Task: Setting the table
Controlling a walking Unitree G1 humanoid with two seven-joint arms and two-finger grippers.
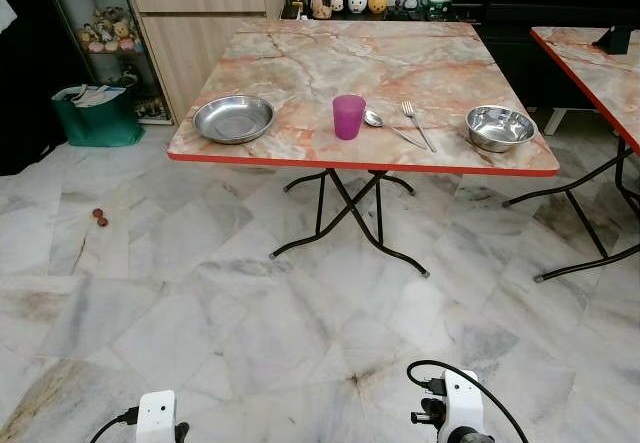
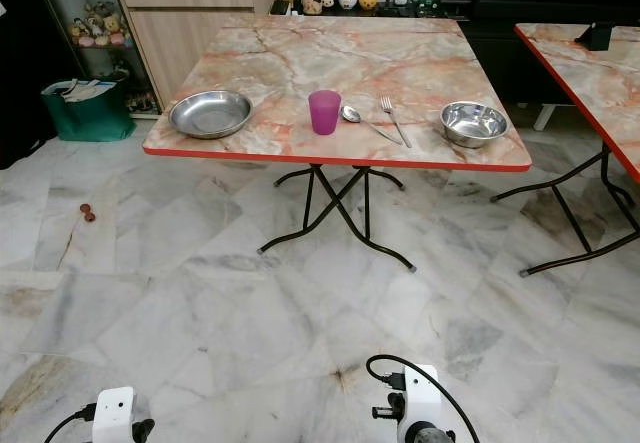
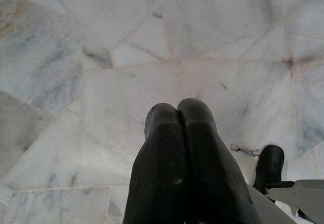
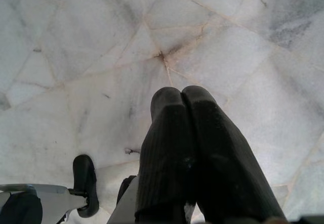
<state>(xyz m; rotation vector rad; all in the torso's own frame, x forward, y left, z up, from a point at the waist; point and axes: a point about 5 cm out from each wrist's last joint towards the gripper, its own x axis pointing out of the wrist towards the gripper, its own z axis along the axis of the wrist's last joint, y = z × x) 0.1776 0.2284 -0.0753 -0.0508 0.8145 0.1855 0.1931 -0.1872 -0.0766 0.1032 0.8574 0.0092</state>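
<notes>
Both grippers are hanging low over the marble floor (image 1: 250,333) — left gripper (image 3: 179,114) and right gripper (image 4: 182,100), each with fingers pressed together, holding nothing. Ahead, the marble-topped table (image 1: 400,53) is carrying, along its near edge from the robot's left: a steel plate (image 1: 233,119), a purple cup (image 1: 348,116), a spoon (image 1: 385,125) lying beside a fork (image 1: 417,124), and a steel bowl (image 1: 499,127). A green bag (image 1: 97,115) is sitting by the cabinet (image 1: 195,8).

Shiny metal bowl (image 1: 500,127), glossy marble-look table (image 1: 300,73).
</notes>
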